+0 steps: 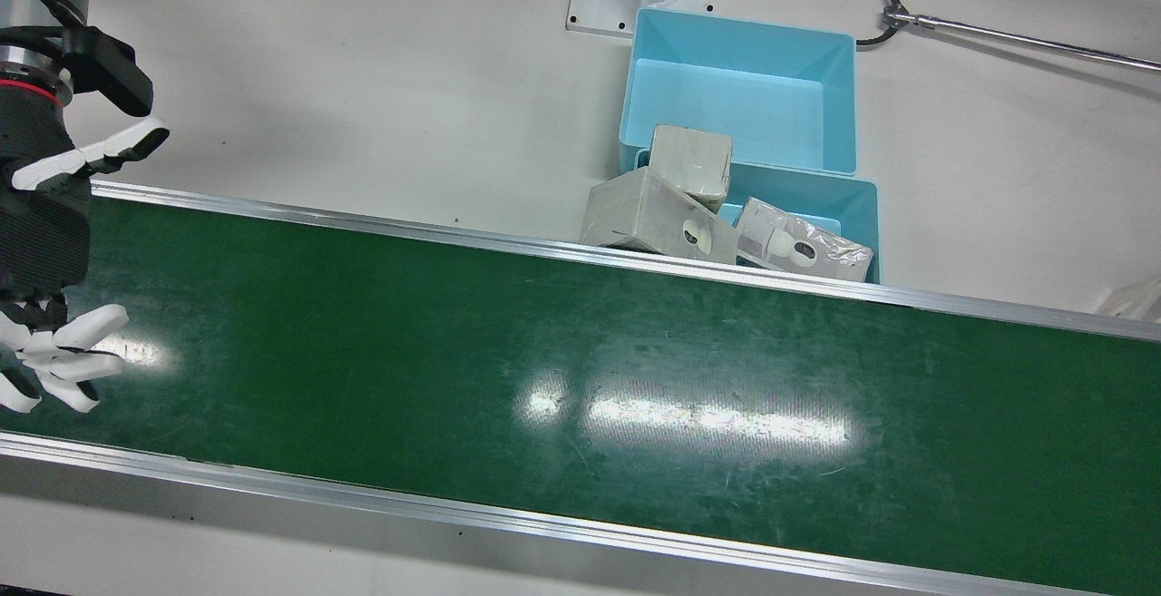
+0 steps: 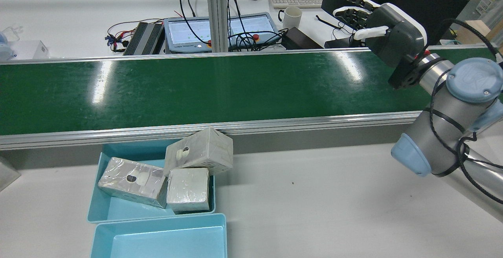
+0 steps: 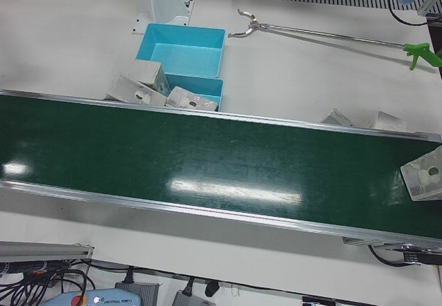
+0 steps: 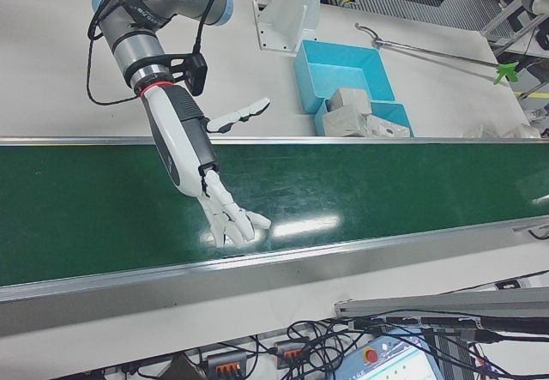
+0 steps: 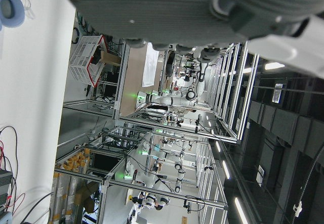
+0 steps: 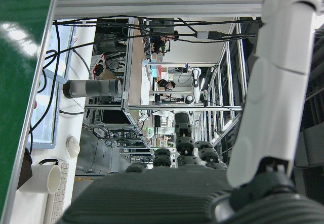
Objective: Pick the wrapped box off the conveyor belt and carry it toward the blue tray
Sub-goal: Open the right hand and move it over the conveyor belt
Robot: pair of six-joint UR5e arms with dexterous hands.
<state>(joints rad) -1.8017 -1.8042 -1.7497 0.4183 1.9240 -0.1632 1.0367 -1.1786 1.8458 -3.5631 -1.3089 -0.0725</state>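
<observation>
A wrapped box [image 3: 423, 175] lies on the green conveyor belt [image 3: 207, 161] at its far right end in the left-front view, partly cut off by the frame. My right hand [image 4: 194, 159] is open and empty, fingers spread, over the other end of the belt [image 1: 544, 351]; it also shows in the front view [image 1: 43, 256] and the rear view [image 2: 389, 26]. The blue tray next to the belt [image 1: 857, 201] holds three wrapped boxes [image 1: 694, 161]; one box [image 2: 198, 152] leans on the belt rail. My left hand [image 5: 167, 9] shows only as a palm edge in its own view.
A second, empty blue tray [image 1: 744, 88] stands behind the filled one. A long reach-grabber tool [image 1: 998, 34] lies on the white table. Two more wrapped items [image 3: 338, 118] sit on the table beside the belt. A mug [image 2: 291, 16] and keyboard stand beyond the belt.
</observation>
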